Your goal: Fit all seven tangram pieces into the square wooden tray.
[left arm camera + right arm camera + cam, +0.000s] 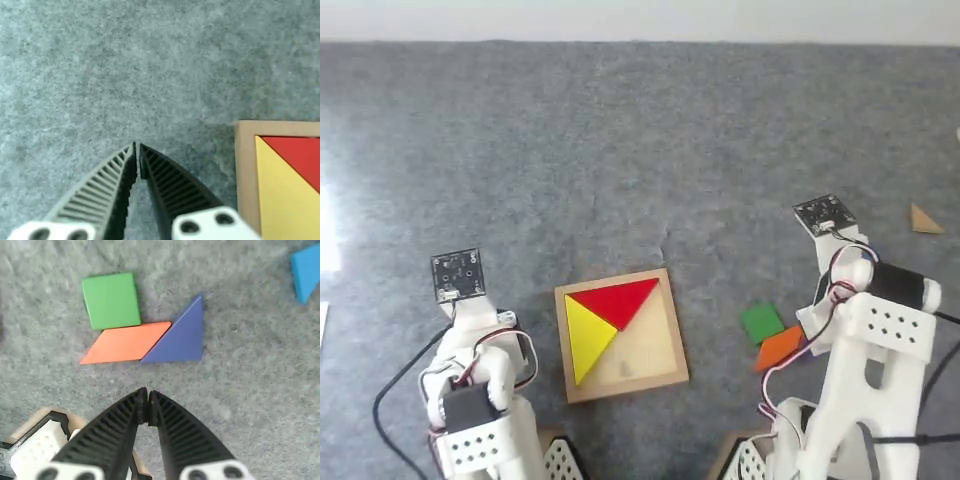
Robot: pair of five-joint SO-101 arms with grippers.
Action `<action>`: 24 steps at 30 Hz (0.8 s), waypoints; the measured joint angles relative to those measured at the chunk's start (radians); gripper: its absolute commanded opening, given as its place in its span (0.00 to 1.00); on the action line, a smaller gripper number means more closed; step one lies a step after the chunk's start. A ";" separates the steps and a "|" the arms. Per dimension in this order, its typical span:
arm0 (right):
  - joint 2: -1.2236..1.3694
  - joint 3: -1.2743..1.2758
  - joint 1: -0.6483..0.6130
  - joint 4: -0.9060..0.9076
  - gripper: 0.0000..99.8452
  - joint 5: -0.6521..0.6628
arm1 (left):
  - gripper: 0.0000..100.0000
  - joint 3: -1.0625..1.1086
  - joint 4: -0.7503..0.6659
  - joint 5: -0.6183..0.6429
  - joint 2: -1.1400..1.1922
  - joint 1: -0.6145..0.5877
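Pressed together, ribbed fingers meeting at the tips: left pincer [137,147], gripping nothing, over grey worktop [100,60]. Off to one side of this pincer, near but apart, a corner of the square wooden tray [244,170], flat on the worktop. Inside the tray, yellow triangle [285,200] against the rim nearest the pincer, red triangle [302,155] beyond it, the two touching along a slanted edge. In the high view, rest of the tray floor plain wood, tray between the two arms and closer to the left one.

Likewise pressed together and gripping nothing: right pincer [148,392]. Just ahead of its tips, three pieces flat on the worktop: orange parallelogram [125,342] closest, dark blue triangle [181,337] touching it along a slanted edge, green square [111,300] behind the parallelogram, farther from the tips, touching or almost touching it. Well apart from this pincer and from that cluster, light blue piece [305,270], cut by the frame edge. Far beyond the right arm in the high view, small tan triangle [925,220], alone on the worktop
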 measured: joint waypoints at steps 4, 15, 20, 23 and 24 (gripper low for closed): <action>0.000 0.000 0.000 0.000 0.01 0.000 | 0.01 0.000 0.000 0.000 0.000 0.000; 0.000 0.002 -0.066 -0.018 0.01 0.000 | 0.01 0.000 0.000 0.000 0.000 0.000; 0.000 0.002 -0.157 -0.054 0.01 0.000 | 0.01 0.000 0.000 0.000 0.000 0.000; 0.000 0.002 -0.193 -0.057 0.01 0.002 | 0.01 0.000 0.000 0.000 0.000 0.000; 0.000 0.002 -0.189 -0.058 0.01 0.000 | 0.01 0.000 0.000 0.000 0.000 0.000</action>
